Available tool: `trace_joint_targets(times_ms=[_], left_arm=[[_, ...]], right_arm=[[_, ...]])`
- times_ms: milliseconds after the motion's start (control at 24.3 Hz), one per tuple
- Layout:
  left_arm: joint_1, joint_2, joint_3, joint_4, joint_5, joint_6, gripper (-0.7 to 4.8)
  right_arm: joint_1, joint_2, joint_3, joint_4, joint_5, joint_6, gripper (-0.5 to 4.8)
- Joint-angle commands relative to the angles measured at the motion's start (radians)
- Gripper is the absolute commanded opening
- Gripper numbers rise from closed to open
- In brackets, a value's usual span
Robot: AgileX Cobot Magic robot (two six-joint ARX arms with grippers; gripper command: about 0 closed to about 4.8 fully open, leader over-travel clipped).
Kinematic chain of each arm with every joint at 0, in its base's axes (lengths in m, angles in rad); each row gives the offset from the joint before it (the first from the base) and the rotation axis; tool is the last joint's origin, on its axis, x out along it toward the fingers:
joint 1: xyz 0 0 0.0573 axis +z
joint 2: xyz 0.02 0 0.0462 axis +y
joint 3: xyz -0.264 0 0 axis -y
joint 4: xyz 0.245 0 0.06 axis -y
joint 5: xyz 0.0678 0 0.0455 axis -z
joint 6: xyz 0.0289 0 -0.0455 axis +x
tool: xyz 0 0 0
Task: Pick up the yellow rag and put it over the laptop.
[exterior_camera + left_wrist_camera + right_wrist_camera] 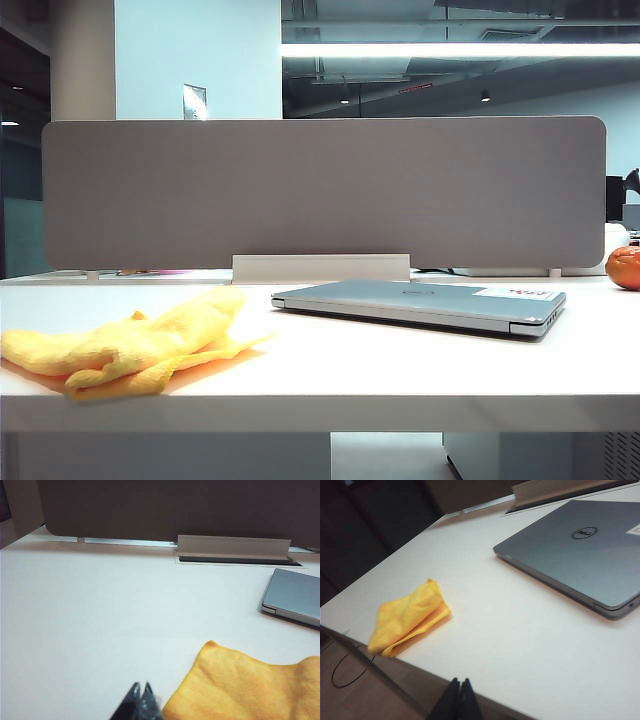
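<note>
My two arms sit low and drawn back at the near side of the white table (pixel 400 370), out of sight of the camera looking over the table from my side; only my wrist cameras catch the pincers. My left gripper (pixel 140 700) shows as two dark fingertips pressed together, holding nothing, poised well above the tabletop, beside the yellow rag (pixel 250 687) only in the wrist view. My right gripper (pixel 460 697) is likewise closed tight and empty — its tips meet in a point hanging near the table's front edge, the wrist turned so that it looks across the surface at an angle.

The yellow rag (pixel 130 345) lies crumpled in loose folds at the table's left front corner, flat on the surface, untouched; the laptop (pixel 425 302) rests closed and lid-up toward the right, well apart from the rag, a round logo (pixel 584 532) on its silver-grey lid and a white sticker (pixel 518 293) near one corner. A grey partition panel (pixel 320 190) stands upright along the far edge — at the far right sits an orange fruit (pixel 624 267).
</note>
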Motion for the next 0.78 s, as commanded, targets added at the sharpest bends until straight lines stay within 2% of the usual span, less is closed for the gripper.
trace_joint_targets(times_ms=[41,411,493,616,781], left_arm=[[-0.001,0.001,0.004,0.007,0.036,0.001,-0.06],[-0.001,0.047,0.097,0.016,0.068,-0.003,-0.06],[-0.002,0.124,0.147,0.016,0.074,-0.003,-0.06],[-0.002,0.263,0.225,0.024,0.134,0.002,-0.06],[-0.007,0.518,0.346,0.048,0.261,0.004,-0.06]], right_arm=[[0.033,0.000,-0.004,0.013,-0.004,0.003,0.04],[0.046,0.000,-0.004,0.013,0.011,0.003,0.04],[0.046,0.000,-0.004,0.013,0.015,0.003,0.04],[0.046,0.000,-0.004,0.013,0.015,0.003,0.04],[0.046,0.000,-0.004,0.013,0.015,0.003,0.04]])
